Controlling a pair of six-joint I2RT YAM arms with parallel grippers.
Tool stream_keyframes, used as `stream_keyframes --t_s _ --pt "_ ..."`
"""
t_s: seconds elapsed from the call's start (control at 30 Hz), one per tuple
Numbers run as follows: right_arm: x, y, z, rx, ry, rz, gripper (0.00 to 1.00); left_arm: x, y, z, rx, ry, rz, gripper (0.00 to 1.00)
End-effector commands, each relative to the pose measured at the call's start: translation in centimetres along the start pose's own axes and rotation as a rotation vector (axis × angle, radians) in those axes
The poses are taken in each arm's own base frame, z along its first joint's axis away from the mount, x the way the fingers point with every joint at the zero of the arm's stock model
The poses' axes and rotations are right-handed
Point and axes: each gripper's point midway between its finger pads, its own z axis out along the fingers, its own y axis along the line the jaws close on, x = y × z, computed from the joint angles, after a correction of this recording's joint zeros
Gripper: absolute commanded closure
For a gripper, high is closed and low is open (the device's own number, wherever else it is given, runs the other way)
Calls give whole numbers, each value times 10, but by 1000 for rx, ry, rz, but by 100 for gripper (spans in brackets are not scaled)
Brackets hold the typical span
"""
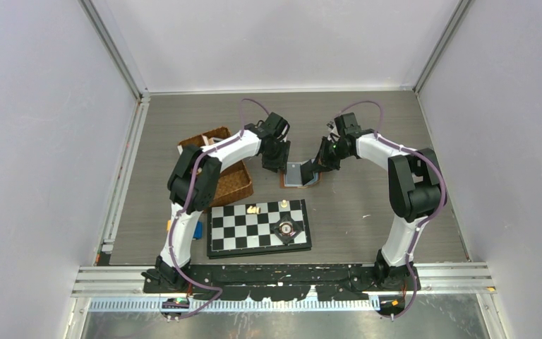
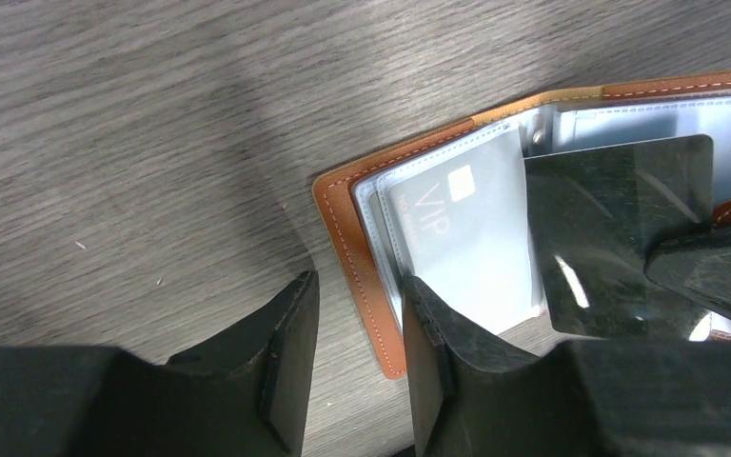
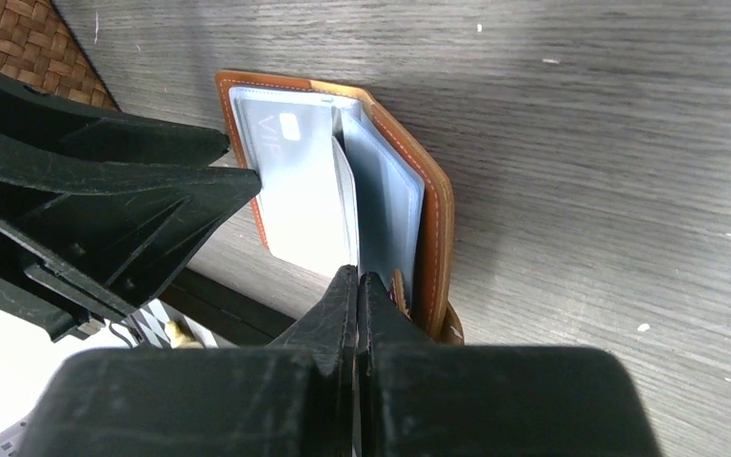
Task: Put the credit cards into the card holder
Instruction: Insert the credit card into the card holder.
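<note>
At the far left I see the wicker basket (image 1: 219, 169), partly under the left arm, and in front of it the chessboard (image 1: 257, 226) with a few small pieces on it. The left gripper (image 2: 362, 286) is next. Its jaws are spread with the card holder's orange edge between them, and its right finger (image 2: 438, 352) lies over the near edge of the card holder (image 2: 343, 219). The card holder lies open and flat on the table (image 2: 133, 114), behind the chessboard and between the two grippers. One credit card (image 2: 466, 238), pale and marked VIP, lies on the holder's left half among the clear sleeves. I cannot tell how deep it sits. On the right, the right gripper (image 3: 357, 276) has its fingers pressed together, tips at the outer edge of a dark sleeve raised from the holder. I cannot tell if a thin sleeve is caught between them.
</note>
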Motion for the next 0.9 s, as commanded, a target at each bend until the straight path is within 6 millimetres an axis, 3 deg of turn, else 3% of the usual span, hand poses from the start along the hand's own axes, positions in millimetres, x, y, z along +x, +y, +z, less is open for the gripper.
stream_keyframes --t_s 0.0,0.87 --pt "1 -3 9 -15 2 -13 100 3 5 7 -30 21 24 62" --pt "1 -21 26 9 -34 -46 100 0 10 8 -60 23 36 66"
